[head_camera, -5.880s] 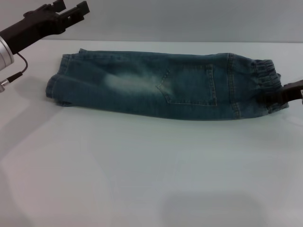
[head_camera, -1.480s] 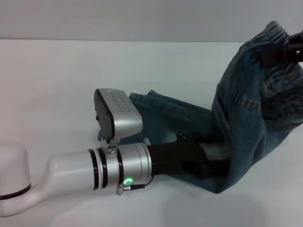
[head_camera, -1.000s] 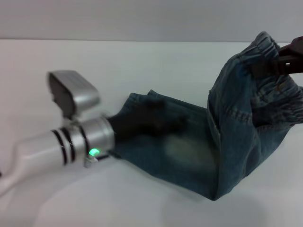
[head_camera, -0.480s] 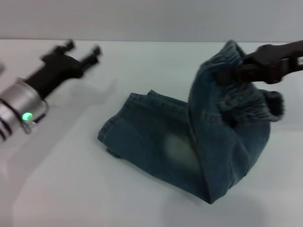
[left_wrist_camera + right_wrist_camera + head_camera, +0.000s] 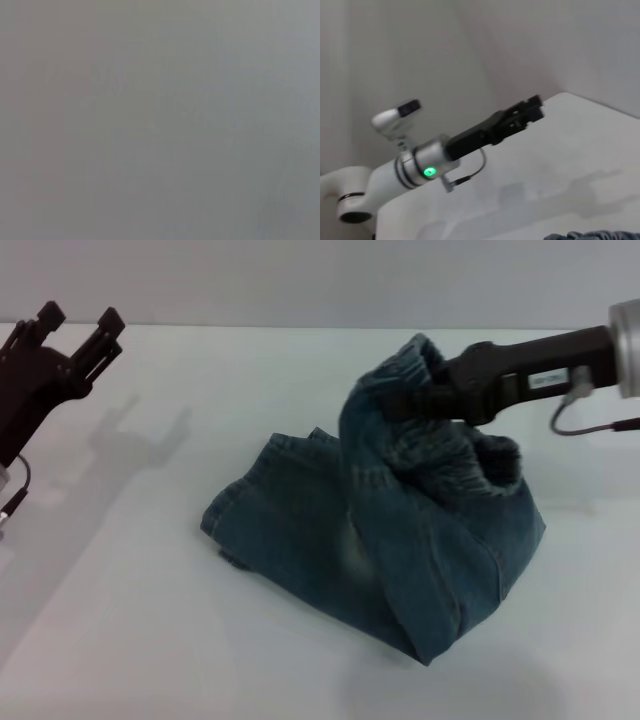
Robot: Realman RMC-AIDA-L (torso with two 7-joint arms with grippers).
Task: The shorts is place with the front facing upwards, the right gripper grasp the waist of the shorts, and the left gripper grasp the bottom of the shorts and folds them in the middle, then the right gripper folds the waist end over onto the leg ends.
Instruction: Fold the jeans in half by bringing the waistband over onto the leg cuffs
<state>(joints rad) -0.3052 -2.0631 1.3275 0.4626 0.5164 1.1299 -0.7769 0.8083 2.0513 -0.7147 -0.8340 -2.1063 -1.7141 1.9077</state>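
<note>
Right gripper (image 5: 395,400): we are carrying the waist (image 5: 440,445) up and across toward our left. Our fingers are clamped on the gathered band, holding it in the air above the legs. Half a second ago it was hanging farther to our right.

Left gripper (image 5: 80,335): we are pulling it clear to the far left, well apart from the denim. Its fingers are spread and holding nothing. A second ago it was lying low over the legs; now it is lifted off the table (image 5: 150,640). The right wrist view is showing it too (image 5: 520,117), raised, with the green light on its wrist.

Shorts (image 5: 330,540): they are lying near the middle of the table, already doubled lengthwise. The leg half is resting flat; the waist half is rising in a steep hump and draping down on the right side.

Leg ends (image 5: 225,515): they are lying flat at the left of the pile, not yet covered.

Meaning for the task: we judge the first fold done and the second fold roughly halfway along. With the left arm out of the way, the path over the legs is free.

Next: we think the waist needs to travel farther left and then come down onto the hems before we let go.

Risk: the hump may be dragging the lower layer out of line.
</note>
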